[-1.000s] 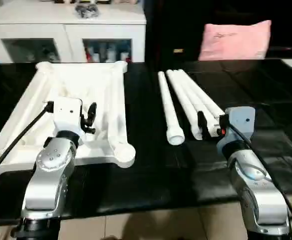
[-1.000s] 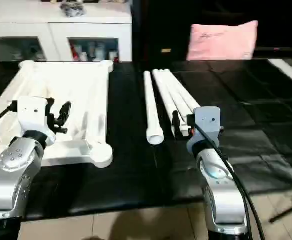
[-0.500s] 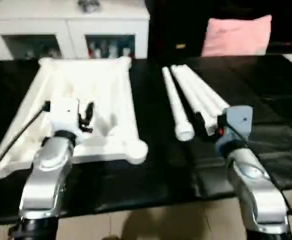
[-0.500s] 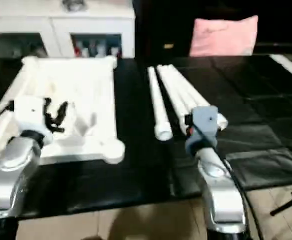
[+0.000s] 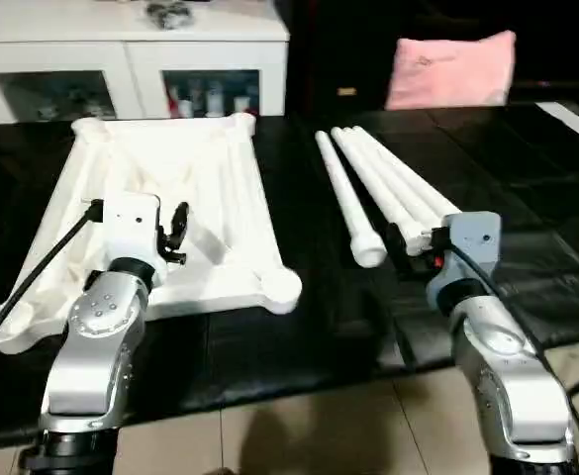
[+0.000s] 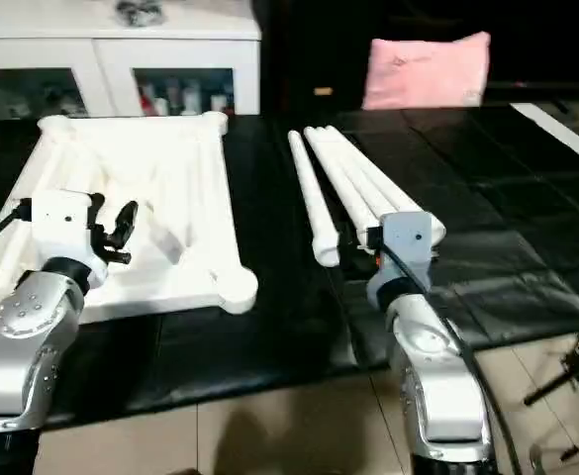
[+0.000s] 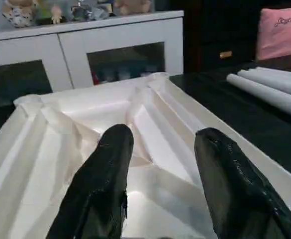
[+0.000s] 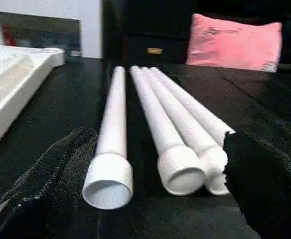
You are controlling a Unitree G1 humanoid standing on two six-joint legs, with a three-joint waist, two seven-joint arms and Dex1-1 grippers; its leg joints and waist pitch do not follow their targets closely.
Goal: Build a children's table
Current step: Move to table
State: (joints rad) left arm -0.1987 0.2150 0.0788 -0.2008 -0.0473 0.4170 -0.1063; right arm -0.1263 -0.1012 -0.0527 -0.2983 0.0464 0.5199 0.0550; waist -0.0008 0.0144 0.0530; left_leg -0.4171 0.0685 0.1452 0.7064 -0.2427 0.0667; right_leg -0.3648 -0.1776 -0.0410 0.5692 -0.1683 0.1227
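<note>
A: Where do the parts lie?

B: The tabletop (image 5: 175, 213) rests ribbed side up on the black surface (image 5: 299, 336), on the robot's left. The legs (image 5: 383, 193) lie bundled on its right, well apart from the tabletop, long axes running away from the robot, wide open ends nearest.

A: Which arm is closer to them?

B: The right tool (image 8: 160, 191). Its fingers are spread wide and empty, just short of the leg ends, roughly in line with those axes. The left tool (image 7: 160, 179) hovers over the tabletop, half open, gripping nothing.

A: What does the right wrist view add?

B: The hollow mouth of the nearest leg (image 8: 109, 167) and the gap beside it; the head views give the whole layout.
</note>
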